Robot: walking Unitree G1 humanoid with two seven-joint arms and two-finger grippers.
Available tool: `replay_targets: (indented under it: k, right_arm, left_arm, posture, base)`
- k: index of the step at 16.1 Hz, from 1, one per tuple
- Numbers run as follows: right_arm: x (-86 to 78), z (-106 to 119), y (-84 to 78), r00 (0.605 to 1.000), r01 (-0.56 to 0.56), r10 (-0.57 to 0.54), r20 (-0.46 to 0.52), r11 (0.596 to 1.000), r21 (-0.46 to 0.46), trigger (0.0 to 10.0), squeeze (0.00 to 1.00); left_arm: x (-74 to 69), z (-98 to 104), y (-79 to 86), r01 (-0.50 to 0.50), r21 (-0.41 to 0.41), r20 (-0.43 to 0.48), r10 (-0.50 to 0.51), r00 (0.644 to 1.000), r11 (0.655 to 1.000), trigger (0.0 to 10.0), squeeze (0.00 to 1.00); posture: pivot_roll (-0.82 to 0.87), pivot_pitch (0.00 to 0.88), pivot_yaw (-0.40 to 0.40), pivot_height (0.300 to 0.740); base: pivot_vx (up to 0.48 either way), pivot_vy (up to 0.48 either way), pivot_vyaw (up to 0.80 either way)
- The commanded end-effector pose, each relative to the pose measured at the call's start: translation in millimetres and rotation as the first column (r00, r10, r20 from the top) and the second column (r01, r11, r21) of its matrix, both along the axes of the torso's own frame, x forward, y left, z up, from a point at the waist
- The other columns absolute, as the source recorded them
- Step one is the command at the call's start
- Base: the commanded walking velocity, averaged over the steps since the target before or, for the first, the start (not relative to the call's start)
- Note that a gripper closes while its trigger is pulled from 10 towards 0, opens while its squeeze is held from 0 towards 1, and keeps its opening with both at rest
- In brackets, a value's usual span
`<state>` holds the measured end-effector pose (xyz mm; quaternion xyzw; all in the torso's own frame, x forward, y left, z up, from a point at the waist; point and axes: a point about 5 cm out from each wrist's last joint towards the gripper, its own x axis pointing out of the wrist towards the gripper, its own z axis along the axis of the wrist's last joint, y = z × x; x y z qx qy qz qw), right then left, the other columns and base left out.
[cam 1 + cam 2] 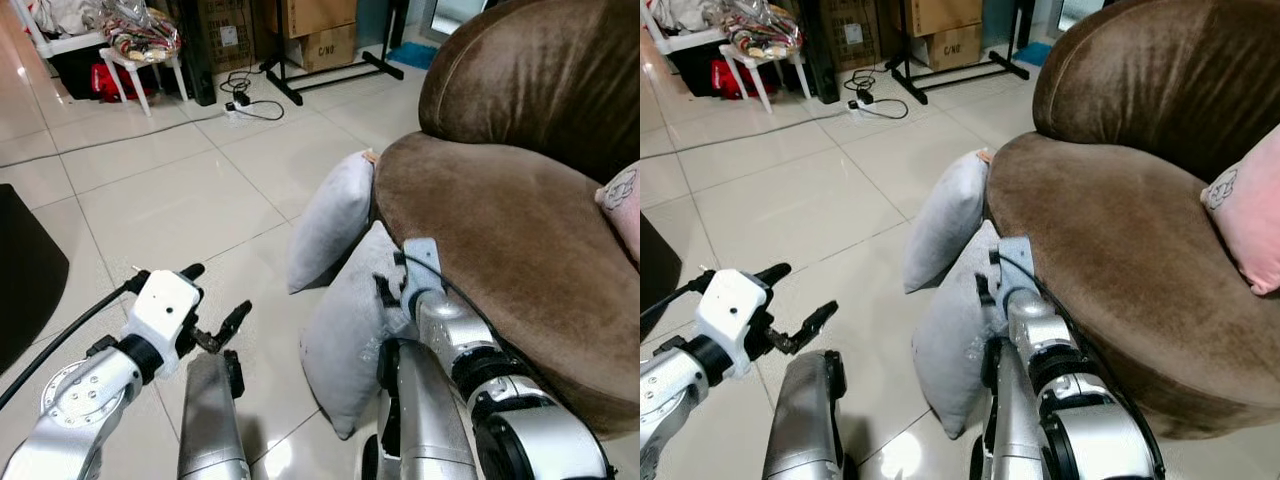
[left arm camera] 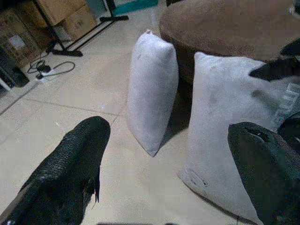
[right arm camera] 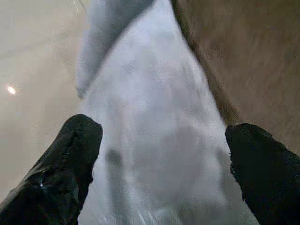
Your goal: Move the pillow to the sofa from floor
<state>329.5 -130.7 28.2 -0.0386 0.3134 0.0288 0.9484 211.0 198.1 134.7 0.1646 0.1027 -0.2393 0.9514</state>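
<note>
Two grey pillows stand on the tiled floor, leaning against the front of the brown sofa (image 1: 500,220). The far pillow (image 1: 330,220) is upright and the near pillow (image 1: 345,350) rests just before it. My right gripper (image 3: 161,164) is open at the near pillow's top edge beside the sofa seat, its fingers spread with the pillow's fabric between them. My left gripper (image 1: 215,297) is open above bare floor to the left of the near pillow, pointing toward both pillows (image 2: 152,89), and holds nothing.
A pink pillow (image 1: 1250,215) lies on the sofa seat at the right. Farther back stand a white stool (image 1: 140,50) piled with bags, cardboard boxes (image 1: 320,30), a black stand base (image 1: 330,75) and a power strip with cables (image 1: 245,105). A dark object (image 1: 25,270) sits at the left edge.
</note>
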Motion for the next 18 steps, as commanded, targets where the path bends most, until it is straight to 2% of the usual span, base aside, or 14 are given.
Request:
replay_targets:
  k: [1, 5, 7, 8, 9, 10, 13, 18]
  right_arm:
    - [0.4, -2, -2.2, 1.000, 0.012, -0.012, -0.005, 0.999, -0.051, 10.0, 0.00]
    - [-4.4, -9, -8.6, 0.995, 0.089, -0.093, -0.028, 0.990, -0.107, 10.0, 0.00]
    - [-5.6, -11, -8.8, 0.997, 0.066, -0.074, -0.034, 0.981, -0.181, 10.0, 0.00]
    - [-6.1, -12, -6.6, 0.998, 0.048, -0.057, -0.038, 0.978, -0.204, 6.9, 0.00]
    - [-6.0, -12, -5.3, 0.998, 0.042, -0.051, -0.037, 0.977, -0.207, 5.6, 0.00]
    - [-6.1, -12, -1.5, 0.999, 0.037, -0.044, -0.031, 0.979, -0.198, 0.0, 0.00]
    - [-8.8, -15, 3.1, 0.999, 0.016, -0.025, -0.043, 0.982, -0.190, 0.0, 0.00]
    - [-11.8, -18, 5.5, 0.998, 0.003, -0.015, -0.062, 0.984, -0.178, 0.0, 0.00]
  left_arm:
    - [-2.3, 6, 2.2, 0.015, 0.013, -0.003, -0.015, 1.000, 1.000, 10.0, 0.00]
    - [-9.2, 15, 4.2, 0.061, 0.020, -0.040, -0.060, 0.997, 0.998, 10.0, 0.00]
    - [-15.5, 19, 4.6, 0.100, 0.010, -0.081, -0.099, 0.992, 0.995, 10.0, 0.00]
    - [-18.2, 20, 5.6, 0.110, 0.017, -0.093, -0.108, 0.990, 0.994, 10.0, 0.00]
    - [-19.0, 20, 5.9, 0.111, 0.019, -0.097, -0.109, 0.989, 0.994, 10.0, 0.00]
    - [-20.5, 20, 5.9, 0.117, 0.020, -0.109, -0.115, 0.987, 0.993, 10.0, 0.00]
    - [-25.6, 17, 4.2, 0.151, 0.012, -0.154, -0.147, 0.977, 0.989, 10.0, 0.00]
    - [-27.3, 18, 1.8, 0.179, -0.006, -0.181, -0.177, 0.967, 0.984, 10.0, 0.00]
  posture:
    - [0.12, 0.080, 0.006, 0.452]
    - [0.19, 0.105, -0.002, 0.452]
    - [0.20, 0.113, 0.003, 0.452]
    - [0.21, 0.109, 0.005, 0.452]
    - [0.21, 0.109, 0.005, 0.452]
    - [0.21, 0.113, -0.001, 0.452]
    - [0.21, 0.111, 0.000, 0.452]
    - [0.21, 0.106, -0.002, 0.452]
  base:
    - [0.000, 0.000, 0.00]
    - [0.000, 0.000, 0.00]
    - [0.000, 0.000, 0.00]
    - [0.000, 0.000, 0.00]
    - [0.000, 0.000, 0.00]
    - [0.000, 0.000, 0.00]
    - [0.000, 0.000, 0.00]
    - [0.000, 0.000, 0.00]
